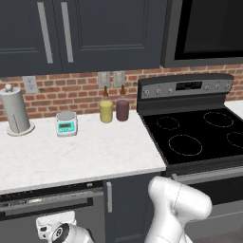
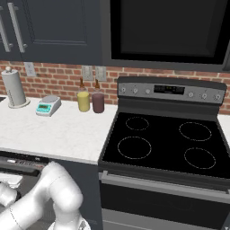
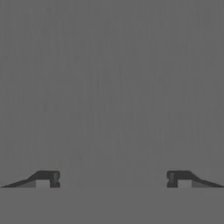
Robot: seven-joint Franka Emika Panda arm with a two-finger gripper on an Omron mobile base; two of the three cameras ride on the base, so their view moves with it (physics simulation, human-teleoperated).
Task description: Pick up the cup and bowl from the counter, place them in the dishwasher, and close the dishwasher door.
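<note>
We see a red brick wall (image 1: 71, 88) behind, dark upper cabinets (image 1: 95, 33) above, a black stove (image 1: 199, 133) beside them

A paper-towel holder (image 1: 15, 112) stands at the brick wall, a small teal scale (image 1: 66, 123) near it, then a yellow bottle (image 1: 106, 108) just beside a purple bottle (image 1: 122, 107), next to the black stove top (image 1: 197, 133)

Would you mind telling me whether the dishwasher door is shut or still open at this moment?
Shut, or very nearly: the dishwasher door stands upright under the counter, its control strip just below the edge. The open gripper faces a flat grey surface.
</note>
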